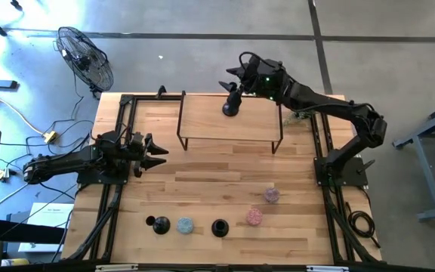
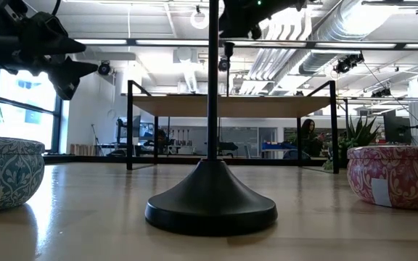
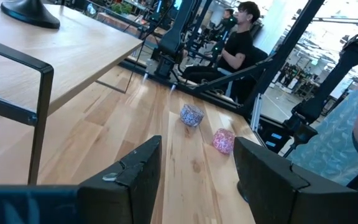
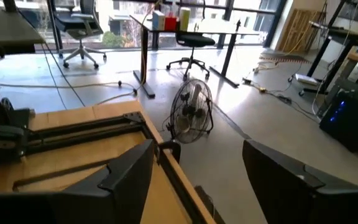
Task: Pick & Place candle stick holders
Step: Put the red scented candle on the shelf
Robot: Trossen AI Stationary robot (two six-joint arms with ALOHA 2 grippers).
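Hovering released just beside the holder (image 1: 230,104) standing upright on the shelf (image 1: 202,121), the right end effector (image 1: 236,75) looks done there. Two holders (image 1: 219,227) wait upright on the counter (image 1: 202,181), nearer the released left end effector (image 1: 155,151).

Table (image 1: 225,189): pale wood planks, smooth satin finish. Shelf (image 1: 229,113): wooden top, thin matt black metal frame. Candle stick holders (image 2: 211,203): smooth matt black. Tins (image 2: 394,176): glossy patterned surface, paper labels.
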